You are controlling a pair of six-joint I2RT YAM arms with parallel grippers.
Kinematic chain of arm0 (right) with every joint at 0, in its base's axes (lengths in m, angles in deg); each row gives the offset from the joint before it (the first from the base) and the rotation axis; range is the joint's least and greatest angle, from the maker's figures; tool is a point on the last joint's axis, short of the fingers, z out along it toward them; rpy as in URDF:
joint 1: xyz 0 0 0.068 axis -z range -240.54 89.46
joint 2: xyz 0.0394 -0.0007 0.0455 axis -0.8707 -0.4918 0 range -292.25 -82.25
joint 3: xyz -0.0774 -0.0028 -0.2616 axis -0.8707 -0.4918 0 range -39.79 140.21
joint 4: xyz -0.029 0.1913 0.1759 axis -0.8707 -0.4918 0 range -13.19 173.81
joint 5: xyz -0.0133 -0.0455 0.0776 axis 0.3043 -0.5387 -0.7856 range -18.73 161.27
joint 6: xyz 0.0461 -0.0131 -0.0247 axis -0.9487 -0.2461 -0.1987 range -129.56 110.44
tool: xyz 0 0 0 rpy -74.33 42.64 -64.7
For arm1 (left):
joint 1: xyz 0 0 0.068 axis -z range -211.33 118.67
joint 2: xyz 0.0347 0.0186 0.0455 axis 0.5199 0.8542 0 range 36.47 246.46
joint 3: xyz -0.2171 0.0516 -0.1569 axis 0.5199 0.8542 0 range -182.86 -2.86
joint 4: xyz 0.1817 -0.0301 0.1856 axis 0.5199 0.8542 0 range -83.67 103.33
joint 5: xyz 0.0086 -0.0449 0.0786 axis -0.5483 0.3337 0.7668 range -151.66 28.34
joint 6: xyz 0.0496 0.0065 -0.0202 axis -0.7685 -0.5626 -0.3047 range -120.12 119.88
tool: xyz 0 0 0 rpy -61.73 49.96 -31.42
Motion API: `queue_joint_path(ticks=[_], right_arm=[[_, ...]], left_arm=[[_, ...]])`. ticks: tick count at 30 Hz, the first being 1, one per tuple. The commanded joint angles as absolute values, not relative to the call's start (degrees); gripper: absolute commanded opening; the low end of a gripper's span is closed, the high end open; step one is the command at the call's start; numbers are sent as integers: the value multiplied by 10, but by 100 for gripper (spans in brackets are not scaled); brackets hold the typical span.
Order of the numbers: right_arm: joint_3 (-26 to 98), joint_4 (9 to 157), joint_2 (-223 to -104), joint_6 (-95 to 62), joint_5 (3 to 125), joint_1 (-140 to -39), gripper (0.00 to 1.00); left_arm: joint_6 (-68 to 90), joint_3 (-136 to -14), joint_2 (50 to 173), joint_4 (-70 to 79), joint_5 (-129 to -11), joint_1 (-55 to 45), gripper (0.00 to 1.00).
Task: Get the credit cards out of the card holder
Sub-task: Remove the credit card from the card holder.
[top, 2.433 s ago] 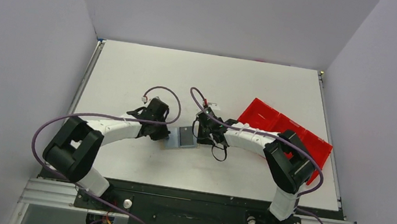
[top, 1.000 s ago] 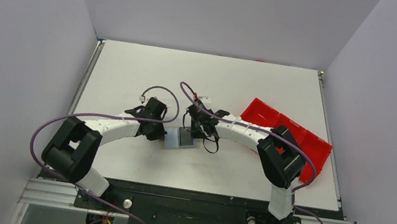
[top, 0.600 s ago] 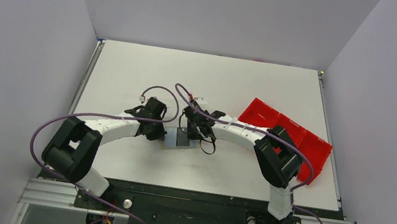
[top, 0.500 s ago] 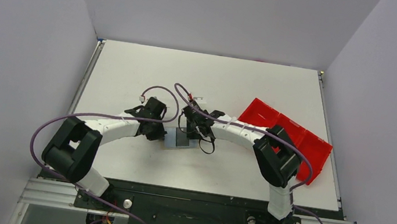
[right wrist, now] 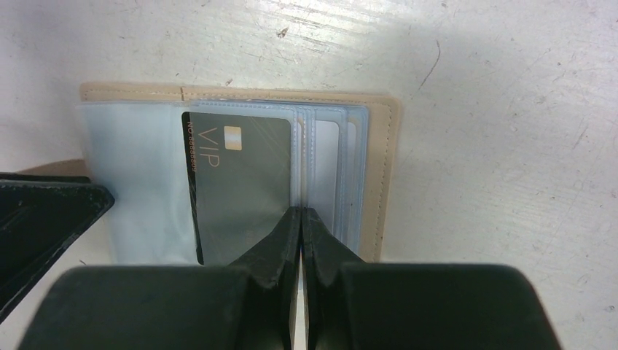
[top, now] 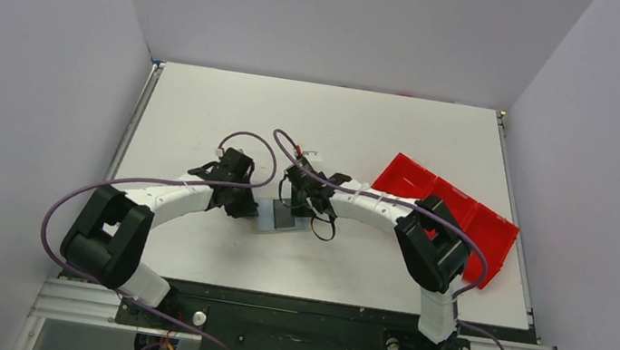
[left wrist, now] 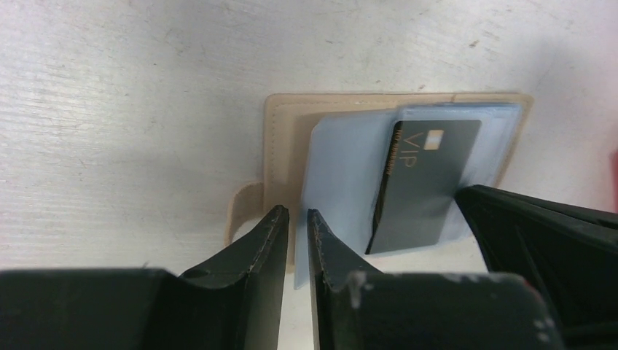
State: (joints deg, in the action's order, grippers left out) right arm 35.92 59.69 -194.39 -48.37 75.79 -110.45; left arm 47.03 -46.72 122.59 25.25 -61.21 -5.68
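The left end effector [left wrist: 295,219] sits nearest in my left wrist view. Its fingers are drawn almost together with a thin slit between them, tips over the left margin of the open card holder [left wrist: 280,138]. I cannot tell whether they clamp that margin or only press on it. The right end effector [right wrist: 300,215] is pressed fully together, its tips at the right edge of the dark grey VIP card [right wrist: 240,182]. Whether anything thin sits between them is not visible. The holder lies flat on the counter [top: 341,124] between the two arms, with the credit cards [right wrist: 328,164] inside its clear sleeves [right wrist: 135,182]. The red tray [top: 407,175] stands well apart to the right.

Risks, in my judgement:
- The right tips may drag a sleeve rather than the card.
- If the left hold slips, the whole holder follows the pull.
- The end effectors work close enough to foul each other.

Legible: "VIP" in pale letters beside a small pale square. The fine print along the card's edge is too small to read.
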Motion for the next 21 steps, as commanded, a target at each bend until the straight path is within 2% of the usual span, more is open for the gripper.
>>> queue_joint_path(ticks=[1, 14, 18, 21], right_arm=[[321, 585, -1957, -491, 775, -1099, 0], [297, 592, -1939, -498, 787, -1089, 0], [296, 596, -1938, -498, 783, -1090, 0], [297, 596, -1939, -498, 782, -1090, 0]], left_arm=[[458, -506, 1197, 248, -681, -63, 15], [526, -509, 1272, 132, -780, -72, 17], [520, -529, 1244, 166, -744, -73, 17], [505, -552, 1207, 255, -681, -73, 17]])
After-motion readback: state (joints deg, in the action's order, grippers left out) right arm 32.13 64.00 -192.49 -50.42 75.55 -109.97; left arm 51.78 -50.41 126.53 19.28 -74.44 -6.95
